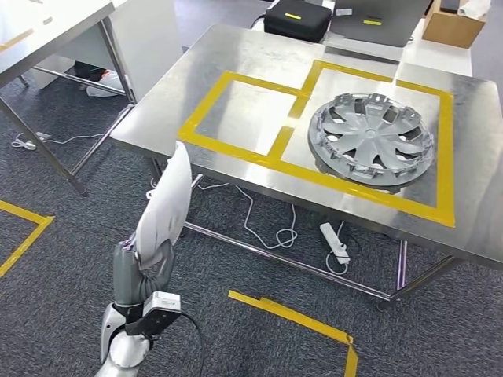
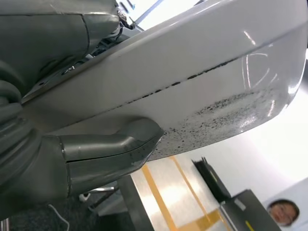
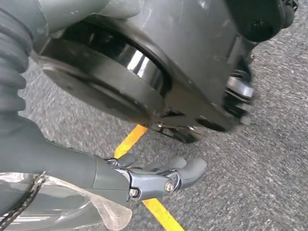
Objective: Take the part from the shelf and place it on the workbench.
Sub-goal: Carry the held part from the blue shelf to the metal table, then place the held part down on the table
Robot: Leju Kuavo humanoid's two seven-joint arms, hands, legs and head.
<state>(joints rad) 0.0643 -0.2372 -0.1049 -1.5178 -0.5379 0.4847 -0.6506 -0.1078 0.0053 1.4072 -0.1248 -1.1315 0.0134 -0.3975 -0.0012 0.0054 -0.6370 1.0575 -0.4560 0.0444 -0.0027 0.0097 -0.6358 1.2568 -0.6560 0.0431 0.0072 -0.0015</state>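
My left hand (image 1: 142,271) grips a white curved part (image 1: 166,204) by its lower end and holds it upright, just in front of the near left corner of the steel workbench (image 1: 237,63). In the left wrist view my thumb (image 2: 109,154) presses against the white part (image 2: 203,72), whose glossy face has dark speckles. Yellow tape marks two rectangles on the workbench. A grey hubcap (image 1: 372,137) lies in the right one, and the left rectangle (image 1: 249,110) is bare. My right hand (image 3: 145,178) hangs over the carpet with its fingers stretched out, holding nothing.
A second steel table (image 1: 42,31) stands at the back left. A black case (image 1: 296,20) and a cardboard box (image 1: 453,23) sit beyond the workbench. A power strip (image 1: 335,242) and cables lie under it. Yellow tape (image 1: 291,314) marks the carpet.
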